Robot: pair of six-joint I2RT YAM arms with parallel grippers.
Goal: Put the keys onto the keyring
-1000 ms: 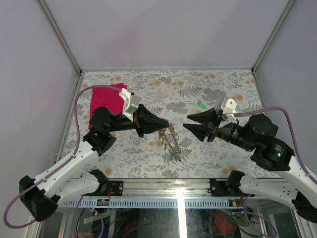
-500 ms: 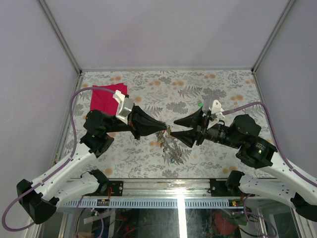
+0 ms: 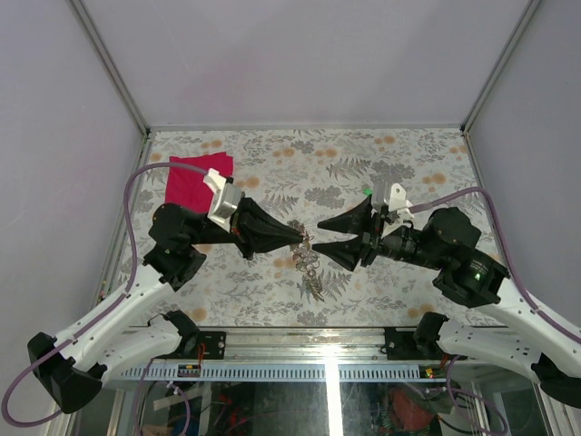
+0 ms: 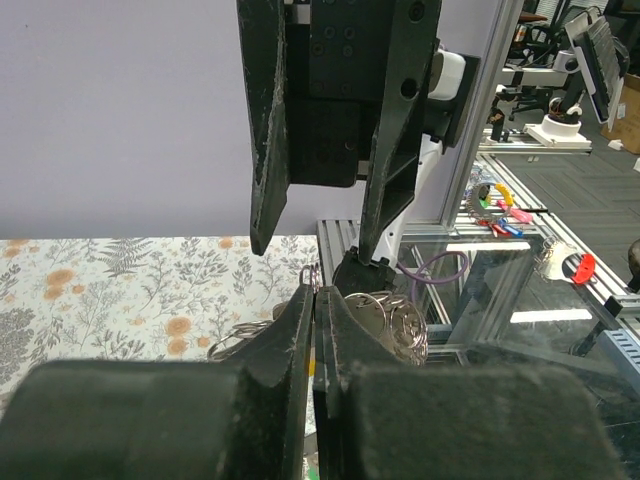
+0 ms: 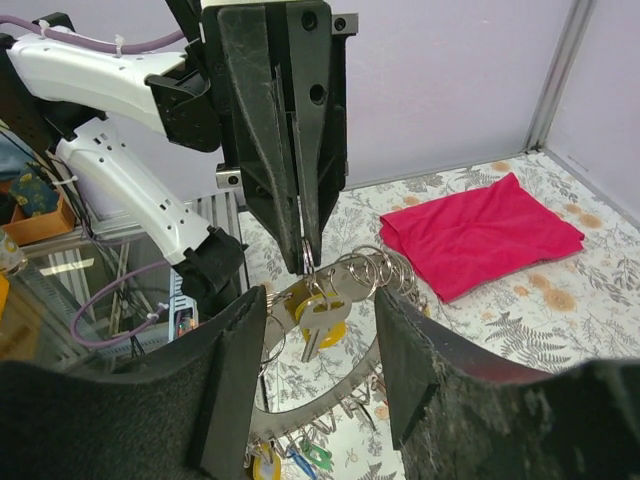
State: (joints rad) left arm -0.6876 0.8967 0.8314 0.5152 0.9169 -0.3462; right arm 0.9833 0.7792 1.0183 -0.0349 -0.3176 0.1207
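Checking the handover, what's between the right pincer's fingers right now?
The left pincer, shut on a bunch of keys; the right wrist view shows it.

My left tool [image 3: 298,238] and right tool [image 3: 320,235] meet almost tip to tip over mid-counter, so there's no passable gap between them; the keyring [image 3: 309,259] and its keys [image 5: 318,318] are pinched in the left tool's closed fingers, right in front of the right tool's spread jaws; anything coming in there hits that bunch; can't tell if its lower end touches the counter [image 3: 408,154]; my two arms bar the near half from side to side; the far half is open; only a red cloth [image 3: 195,180] lies flat in the far left corner, just behind the left tool; a small green thing [image 3: 367,191] sits just beside the right tool; side panels [image 3: 64,136] box in both flanks.
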